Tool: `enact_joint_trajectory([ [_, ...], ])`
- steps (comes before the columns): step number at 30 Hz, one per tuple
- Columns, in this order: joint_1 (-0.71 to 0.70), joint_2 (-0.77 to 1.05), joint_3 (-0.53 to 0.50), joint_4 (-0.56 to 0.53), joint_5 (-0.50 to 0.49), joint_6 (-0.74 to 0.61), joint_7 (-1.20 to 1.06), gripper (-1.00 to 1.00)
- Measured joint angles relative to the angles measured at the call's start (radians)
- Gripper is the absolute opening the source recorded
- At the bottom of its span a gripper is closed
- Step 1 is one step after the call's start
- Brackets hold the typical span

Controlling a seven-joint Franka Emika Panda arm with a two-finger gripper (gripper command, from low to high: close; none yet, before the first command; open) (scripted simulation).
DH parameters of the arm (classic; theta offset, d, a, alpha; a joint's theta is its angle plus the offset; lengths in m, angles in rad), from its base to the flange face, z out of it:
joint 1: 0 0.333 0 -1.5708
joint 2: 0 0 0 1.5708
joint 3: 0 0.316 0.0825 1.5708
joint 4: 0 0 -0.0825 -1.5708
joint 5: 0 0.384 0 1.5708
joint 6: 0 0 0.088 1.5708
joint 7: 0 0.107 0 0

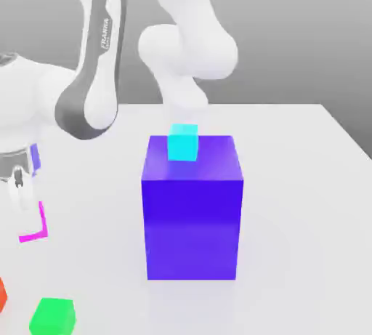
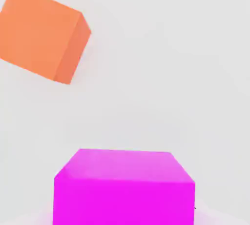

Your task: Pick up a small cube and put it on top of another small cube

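The pink cube [image 2: 124, 187] is seen directly under the hand camera, held in the gripper, whose fingers are closed on it.

light: bright, even | shadows: faint, soft on white table [image 1: 305, 181] | glare: none | render: slightly soft

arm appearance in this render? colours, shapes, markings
The arm has glossy white, rounded, bulbous link shells. One long link near the exterior view's left has a dark grey band framing a white inset panel, with small FRANKA lettering along it. The joints look smooth, with no loose cables visible.
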Motion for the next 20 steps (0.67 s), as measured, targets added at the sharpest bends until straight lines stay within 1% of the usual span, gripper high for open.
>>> enact_joint_trajectory([
  [5,0.085,0.071,0.066,0.162,-0.032,-0.092,0.035,-1.00],
  [7,0.101,0.128,0.071,0.187,-0.042,-0.060,0.043,-1.00],
  [9,0.110,0.197,0.066,0.197,-0.051,0.000,0.050,-1.00],
  [10,0.112,0.220,0.064,0.199,-0.054,0.020,0.052,1.00],
  [16,0.113,0.231,0.063,0.200,-0.056,0.030,0.054,1.00],
  [20,0.109,0.131,0.070,0.195,-0.044,-0.065,0.046,1.00],
])
